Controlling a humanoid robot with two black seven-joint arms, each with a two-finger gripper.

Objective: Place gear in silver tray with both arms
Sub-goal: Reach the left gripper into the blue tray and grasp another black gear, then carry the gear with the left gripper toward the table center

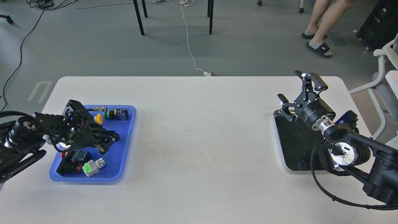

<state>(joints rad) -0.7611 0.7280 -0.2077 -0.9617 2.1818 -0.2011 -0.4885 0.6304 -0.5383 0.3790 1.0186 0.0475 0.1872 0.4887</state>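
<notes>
The silver tray (279, 137) lies at the table's right, its dark bottom bare where it shows. My right gripper (299, 91) is open and empty, held above the tray's far left corner. My left gripper (108, 142) hangs low inside the blue tray (122, 155) at the table's left. Its dark fingers (112, 136) are drawn close together over the tray floor. I cannot tell whether they hold anything. No gear can be made out; it may be hidden under the left gripper.
The blue tray holds several small parts: a yellow-capped button (99, 118), a green and black switch (116, 114), and a green and white connector (92, 167). A person's legs (317, 28) stand on the floor beyond the table. A white chair (385, 81) is at the right.
</notes>
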